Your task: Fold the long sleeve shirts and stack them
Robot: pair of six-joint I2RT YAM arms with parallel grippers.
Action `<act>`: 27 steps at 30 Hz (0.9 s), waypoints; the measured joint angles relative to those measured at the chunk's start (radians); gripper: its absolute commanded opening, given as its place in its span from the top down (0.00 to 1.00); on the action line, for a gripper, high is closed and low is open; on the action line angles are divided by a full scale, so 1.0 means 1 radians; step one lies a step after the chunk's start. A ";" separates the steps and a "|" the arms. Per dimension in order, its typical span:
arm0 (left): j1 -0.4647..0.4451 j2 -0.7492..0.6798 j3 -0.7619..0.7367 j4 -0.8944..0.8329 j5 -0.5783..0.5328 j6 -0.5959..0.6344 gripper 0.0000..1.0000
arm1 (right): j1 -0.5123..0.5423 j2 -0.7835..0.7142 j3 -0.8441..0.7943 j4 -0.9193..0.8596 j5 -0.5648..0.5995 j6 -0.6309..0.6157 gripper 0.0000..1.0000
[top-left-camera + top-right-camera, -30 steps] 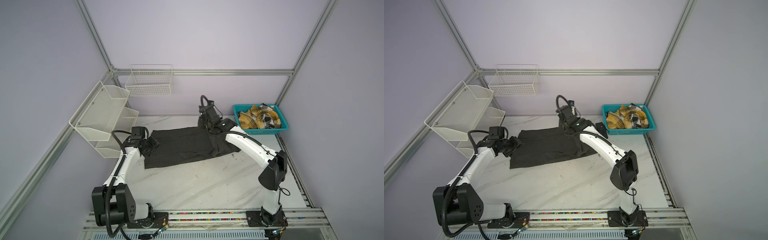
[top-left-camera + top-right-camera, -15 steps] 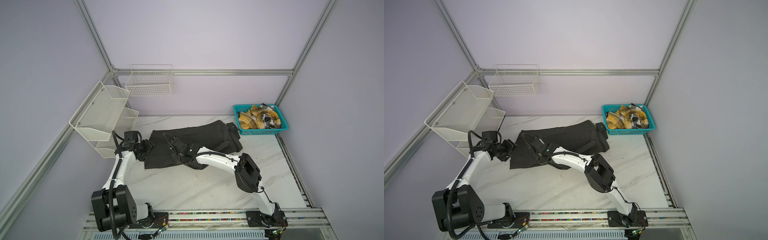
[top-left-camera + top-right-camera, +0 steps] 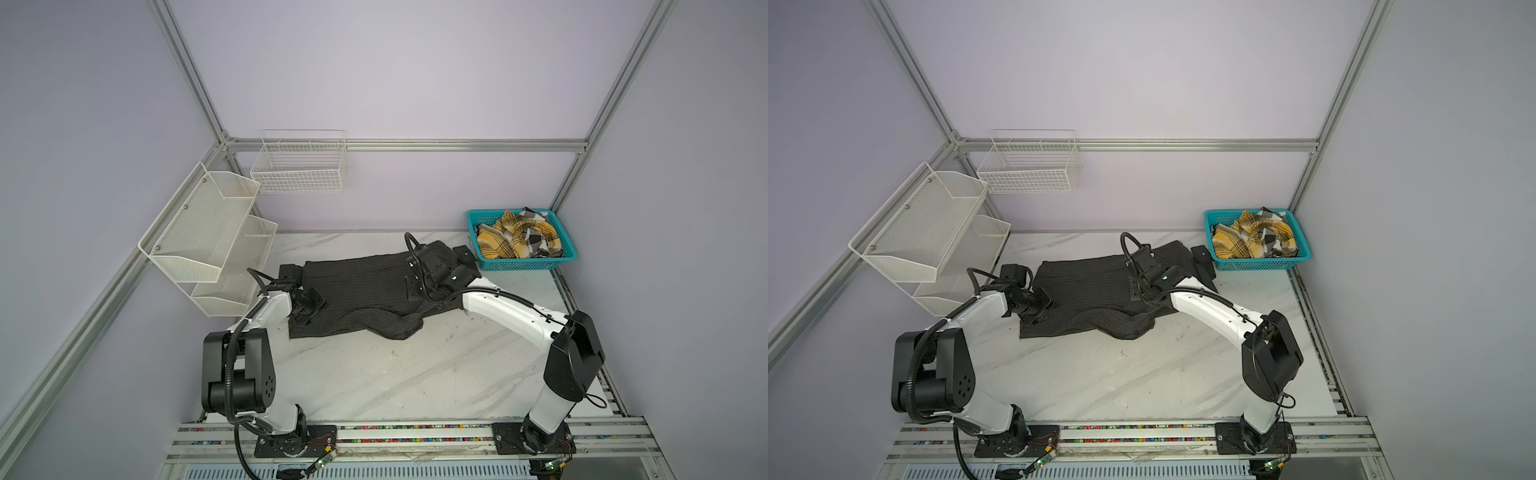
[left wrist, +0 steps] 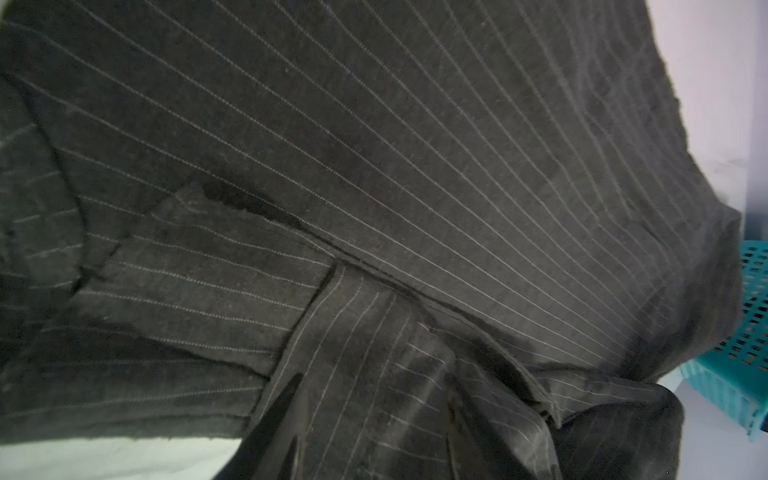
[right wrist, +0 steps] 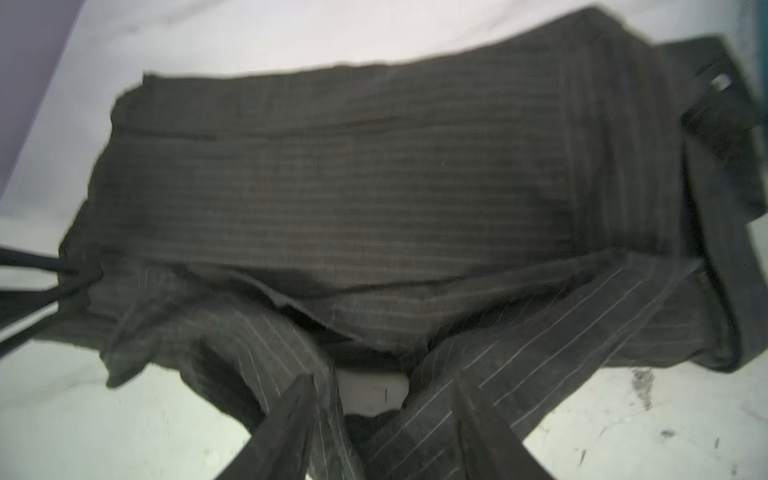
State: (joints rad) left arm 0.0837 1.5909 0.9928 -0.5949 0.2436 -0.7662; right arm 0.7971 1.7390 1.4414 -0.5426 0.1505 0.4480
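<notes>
Right fingers (image 5: pixel 286 432) stand apart with nothing pinched. A slack pinstriped fold lies in the gap, and bare desk shows through behind it. Left fingers (image 3: pixel 304 316) are at the shirt's hem end. They are too small in both top views, but the left wrist view shows them standing apart.

The dark charcoal pinstriped cloth shirt (image 3: pixel 365 286) lies partly folded on the white marbled desk (image 3: pixel 415 374), far middle, collar end just beside the teal plastic mesh basket (image 3: pixel 528 264). A lumpy sleeve bulge (image 3: pixel 397 328) sticks out at its near edge. The yellow, black and white plaid shirt (image 3: pixel 517 241) sits crumpled in the basket, not yet started.

Step is likely tucking that bulge in and squaring the body.

To do it well:
- Right fingers go low and bite the full thickness of the bulge, not one layer.
- Left fingers pin the hem so the body doesn't drag.
- Lift barely clear, carry toward the far edge and lay it down along the pinstripes.
- Let go only once the cloth is flat.

Risk: slack cloth slips out, or the collar end rucks against the basket.
</notes>
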 measured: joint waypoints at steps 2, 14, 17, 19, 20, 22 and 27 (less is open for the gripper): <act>0.001 0.034 0.000 -0.006 -0.025 0.000 0.51 | 0.012 0.000 -0.043 -0.003 -0.036 0.009 0.45; 0.001 0.101 0.000 0.003 -0.027 -0.002 0.49 | 0.014 0.000 -0.077 0.000 -0.125 0.046 0.45; -0.002 0.101 0.000 0.007 -0.008 -0.009 0.49 | 0.010 0.000 -0.077 0.000 -0.127 0.062 0.45; -0.006 0.098 -0.006 0.013 0.007 -0.014 0.49 | 0.006 0.000 -0.077 0.000 -0.130 0.072 0.45; -0.009 0.095 -0.010 0.015 0.015 -0.018 0.49 | 0.004 0.000 -0.077 0.000 -0.130 0.076 0.45; -0.015 0.092 -0.014 0.016 0.026 -0.024 0.50 | -0.001 0.000 -0.077 0.000 -0.132 0.083 0.45; -0.023 0.092 -0.017 0.024 0.059 -0.036 0.52 | -0.014 0.000 -0.079 0.000 -0.135 0.098 0.45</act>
State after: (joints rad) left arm 0.0612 1.6825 0.9756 -0.5705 0.3027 -0.8021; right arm 0.7834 1.7390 1.3628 -0.5426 0.0154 0.5457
